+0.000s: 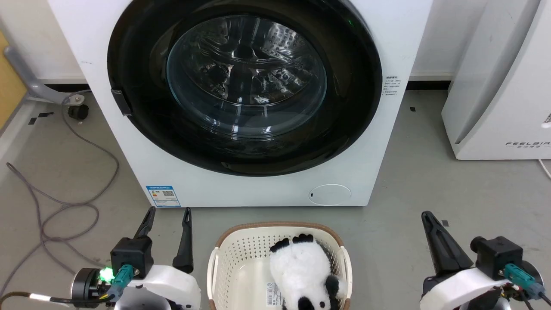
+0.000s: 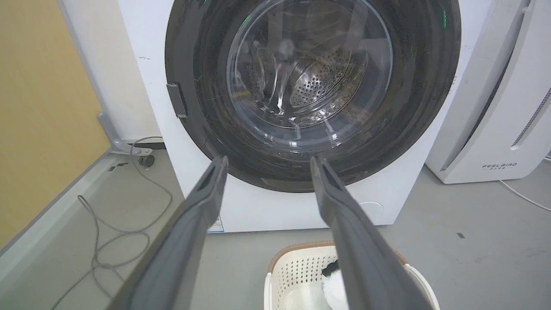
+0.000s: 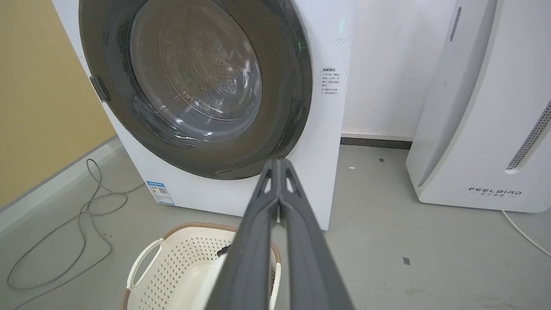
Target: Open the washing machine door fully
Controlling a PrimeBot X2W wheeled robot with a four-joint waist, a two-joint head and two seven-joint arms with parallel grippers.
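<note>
**Item 1. Washing machine door** (image 1: 244, 86). Round, with a glossy black ring around a bulging clear window, spanning nearly the whole front of the white washing machine (image 1: 379, 142). It is shut, flush against the cabinet, and the perforated drum is visible through the glass. Opening has not begun.

**Item 2. Door tab** (image 1: 122, 102). Small dark piece on the ring's edge, on the robot's left. Judged to be the hinge, with the pull point probably on the opposite side.

**Item 3. Left gripper** (image 1: 168, 209). Low at the robot's left, above the floor (image 1: 430, 181) and well apart from the door. Jaws are spread wide and hold nothing. It is the nearer arm to the tab.

**Item 4. Right gripper** (image 1: 426, 215). Low at the robot's right, clear of everything. Jaws are pressed together and empty. Judged idle, or kept slim for pushing the door's edge.

**Item 5. Laundry basket** (image 1: 221, 258). Cream, perforated, with a brown rim, on the floor just in front of the machine between the arms. Its position may obstruct the door's swing.

**Item 6. Panda plush** (image 1: 301, 267). Lies inside the basket, presumably awaiting loading.

**Item 7. White FEELBIRD appliance** (image 1: 495, 86). Stands to the machine's right and plays no part in the task.

**Item 8. Grey cable** (image 1: 64, 206). Loose loops on the floor at the left, away from the reach path.
</note>
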